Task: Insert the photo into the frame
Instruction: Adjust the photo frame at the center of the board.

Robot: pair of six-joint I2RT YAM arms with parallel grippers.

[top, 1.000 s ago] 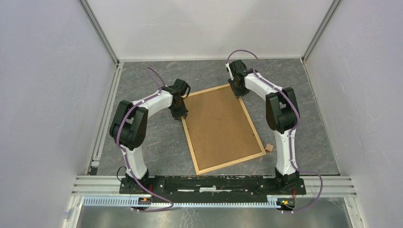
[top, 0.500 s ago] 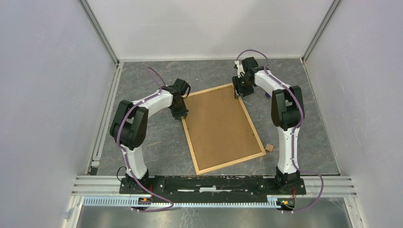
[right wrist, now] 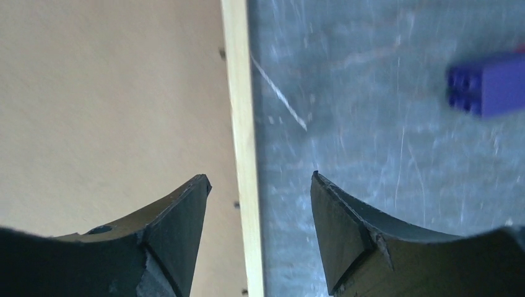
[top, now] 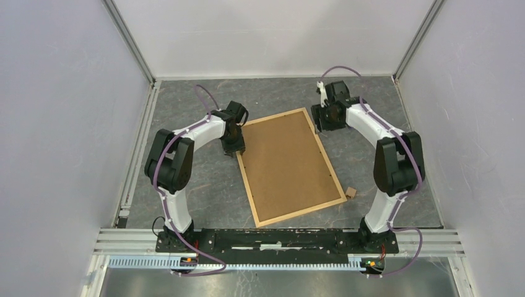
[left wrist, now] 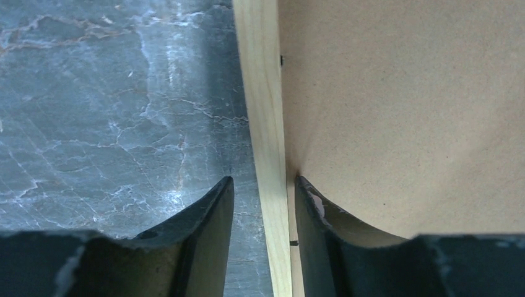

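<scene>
The frame [top: 291, 213] lies back side up on the table, its brown fibreboard panel [top: 285, 164] facing me. The photo is not in view. My left gripper [top: 234, 148] is at the frame's left strip near the far-left corner. In the left wrist view the gripper [left wrist: 264, 180] is open and straddles the light wood strip [left wrist: 263, 111]; the right finger is against the panel and the left finger stands clear of the strip. My right gripper [top: 322, 120] is open at the far end of the right strip. In the right wrist view the gripper [right wrist: 259, 177] straddles the strip [right wrist: 241, 124] without touching it.
A small wooden block [top: 351, 192] lies on the grey marbled table by the frame's near-right corner. A blue block [right wrist: 489, 83] lies on the table just right of the right gripper. White walls and metal rails enclose the table.
The right arm has swung outward to the right, and its gripper has shifted from the frame's far corner to just along the right strip. The left gripper and the frame have stayed put.
</scene>
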